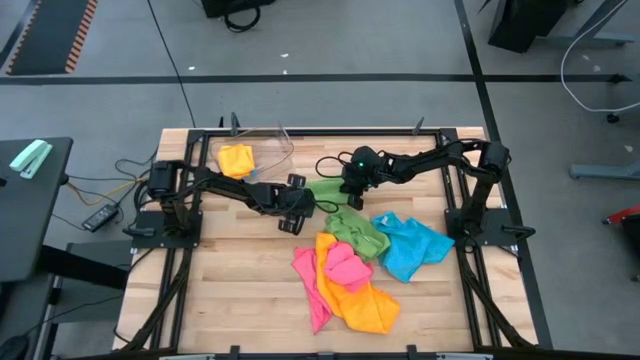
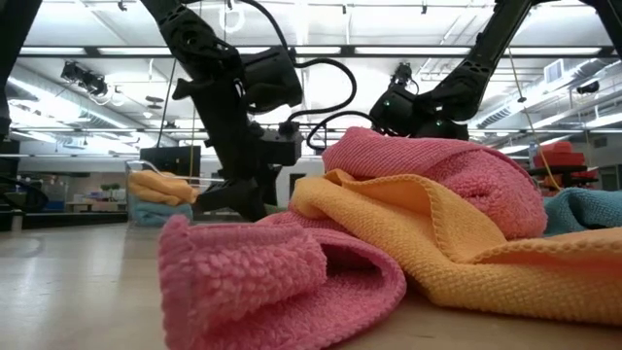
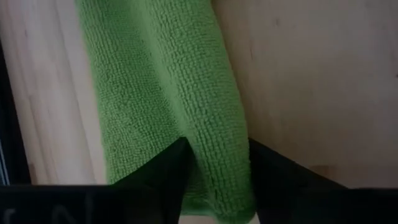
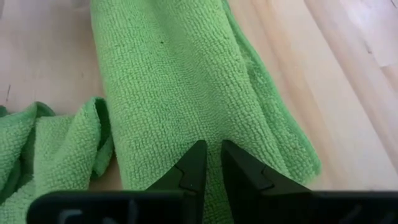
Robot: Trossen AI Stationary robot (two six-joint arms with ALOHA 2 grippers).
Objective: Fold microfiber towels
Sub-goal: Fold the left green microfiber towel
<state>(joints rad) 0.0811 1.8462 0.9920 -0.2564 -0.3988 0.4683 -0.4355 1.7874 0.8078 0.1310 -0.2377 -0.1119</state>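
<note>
A green towel (image 1: 326, 190), folded into a long strip, lies flat on the wooden table (image 1: 230, 290) between my two grippers. My left gripper (image 1: 297, 212) is at its left end and my right gripper (image 1: 352, 196) at its right end, each shut on the cloth. A second green towel (image 1: 358, 232) lies crumpled just in front of it, its edge showing in the right wrist view (image 4: 56, 143). Blue (image 1: 412, 247), pink (image 1: 335, 268) and orange (image 1: 362, 300) towels lie heaped in front of that. My left gripper has a raised fold (image 3: 217, 130) at the strip's end between its two fingers (image 3: 177, 158), slanting down from the table's left and pointing along the strip. The rest of the towel lies on the table. My right gripper pinches the green towel's top surface (image 4: 211, 134) near its other end between nearly closed fingers (image 4: 196, 158), slanting down from the right and pointing along the strip. How many layers it has, I cannot tell. The cloth stays flat on the table.
A clear bin (image 1: 262, 148) at the far left holds an orange-yellow towel (image 1: 237, 160). The heap of towels fills the table's middle and near right. Bare wood lies at the near left (image 1: 240, 300). In the low view the pink (image 2: 292, 272) and orange (image 2: 466, 233) towels block the foreground.
</note>
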